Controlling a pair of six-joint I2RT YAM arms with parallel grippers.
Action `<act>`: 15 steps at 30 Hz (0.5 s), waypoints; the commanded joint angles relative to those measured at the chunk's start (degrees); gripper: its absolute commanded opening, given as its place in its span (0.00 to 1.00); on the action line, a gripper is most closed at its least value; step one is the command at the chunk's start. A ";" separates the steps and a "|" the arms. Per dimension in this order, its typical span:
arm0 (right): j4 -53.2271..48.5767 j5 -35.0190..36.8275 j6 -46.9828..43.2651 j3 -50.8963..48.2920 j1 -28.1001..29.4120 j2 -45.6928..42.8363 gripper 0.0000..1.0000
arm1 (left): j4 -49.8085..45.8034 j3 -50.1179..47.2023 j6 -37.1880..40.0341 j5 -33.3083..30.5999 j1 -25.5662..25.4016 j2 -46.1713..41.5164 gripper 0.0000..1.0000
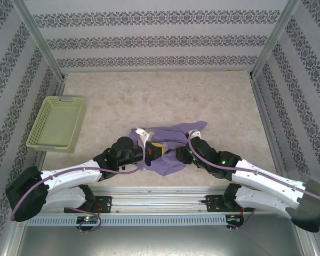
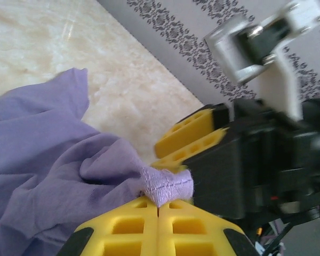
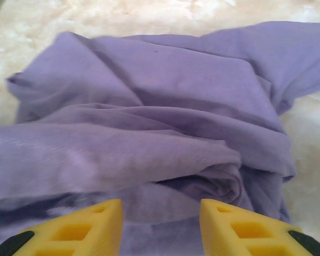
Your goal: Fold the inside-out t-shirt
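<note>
Crumpled lavender-purple cotton t-shirt (image 1: 168,136) lies at the marbled bench (image 1: 165,96)'s near edge; left jaws clamp shut on its stitched hem; right jaws stand parted over the folds, holding nothing.

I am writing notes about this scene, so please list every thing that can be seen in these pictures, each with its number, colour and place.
t-shirt: one, lavender-purple, crumpled on the table near its front edge, between the two hands.
basket: one, yellow-green, empty, at the table's left side.
table: one, beige marbled top, under everything.
walls: white with grey pattern bands, on three sides of the table.
frame posts: two, silver metal, at the back corners.
left arm: one, white and black, near edge, left.
right arm: one, white and black, near edge, right.
left hand: one, yellow fingers, shut on a hem of the t-shirt.
right hand: one, yellow fingers, open, over the t-shirt.
</note>
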 commanded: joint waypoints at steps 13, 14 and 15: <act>-4.34 9.19 8.11 0.63 -2.26 11.76 0.40 | 10.49 -1.91 -4.04 1.41 2.30 -5.52 0.00; -4.54 9.05 7.89 0.40 -2.65 11.00 0.36 | 10.00 -1.71 -3.93 1.44 2.40 -5.47 0.00; -4.94 9.16 7.55 0.35 -2.93 9.98 0.31 | 9.58 -1.65 -3.82 1.41 2.51 -5.35 0.00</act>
